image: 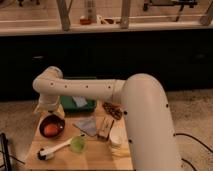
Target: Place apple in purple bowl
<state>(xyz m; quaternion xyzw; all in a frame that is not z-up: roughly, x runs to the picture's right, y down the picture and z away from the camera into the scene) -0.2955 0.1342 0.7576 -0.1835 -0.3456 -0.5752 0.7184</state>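
The apple (pixel 50 129), small and orange-red, lies inside the purple bowl (pixel 43 121), a dark maroon bowl at the left of the small wooden table (pixel 80 161). My gripper (pixel 46 108) hangs from the white arm just above the bowl's far rim. It is clear of the apple and holds nothing that I can see. The wrist hides part of the gripper.
A green tray (pixel 87 104) holding a pale packet stands behind the bowl. A translucent green cup (pixel 77 144), a white-handled brush (pixel 53 149), a grey cloth (pixel 86 125), a brown snack bar (pixel 105 128), a snack bag (pixel 112 109) and a white stack (pixel 116 140) share the table. The arm's large link fills the right side.
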